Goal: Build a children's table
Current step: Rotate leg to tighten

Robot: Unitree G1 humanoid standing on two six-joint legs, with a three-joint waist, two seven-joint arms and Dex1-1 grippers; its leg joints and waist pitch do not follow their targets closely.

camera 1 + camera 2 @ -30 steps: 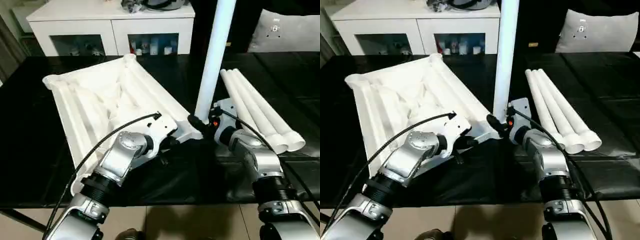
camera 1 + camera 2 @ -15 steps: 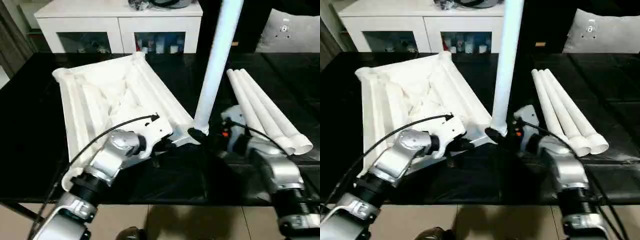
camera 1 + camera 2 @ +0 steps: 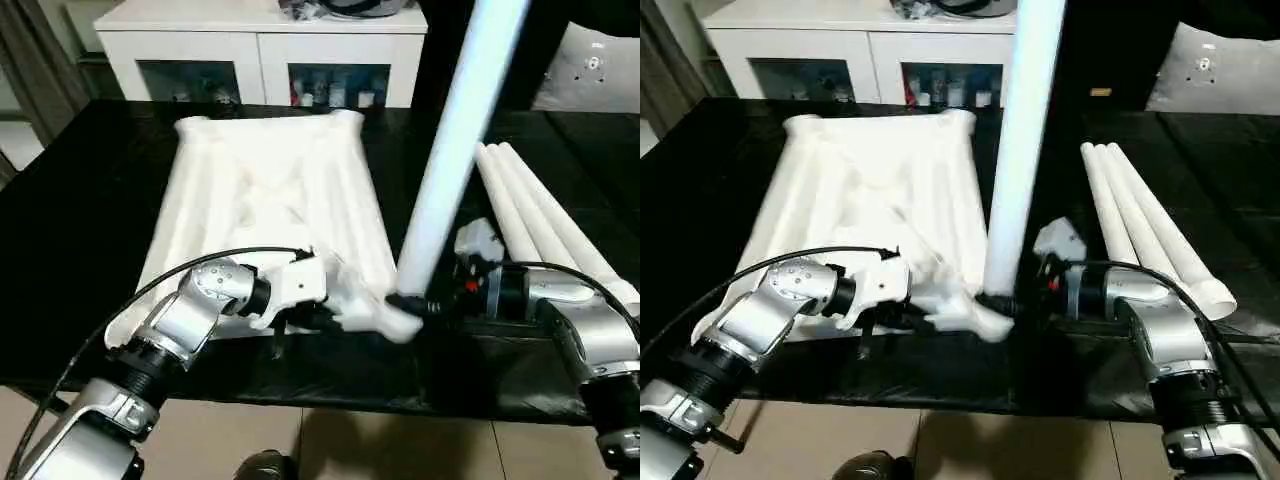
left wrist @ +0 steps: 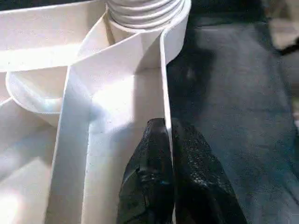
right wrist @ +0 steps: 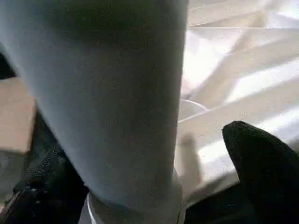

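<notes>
Pinching a thin stiff rib of the small white plastic table (image 3: 270, 190), the left pincer (image 4: 169, 140) is shut; the right pincer (image 5: 154, 186) gapes around the light, smooth upright white tubular leg (image 3: 455, 150), best gripped low.

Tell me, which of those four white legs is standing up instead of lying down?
The leg by the right gripper stands in the tabletop's near corner socket. The other three legs lie side by side on the black table.

Upright leg (image 3: 452, 150) cut off by top edge, cabinet contents (image 3: 330, 88) too small to tell
</notes>
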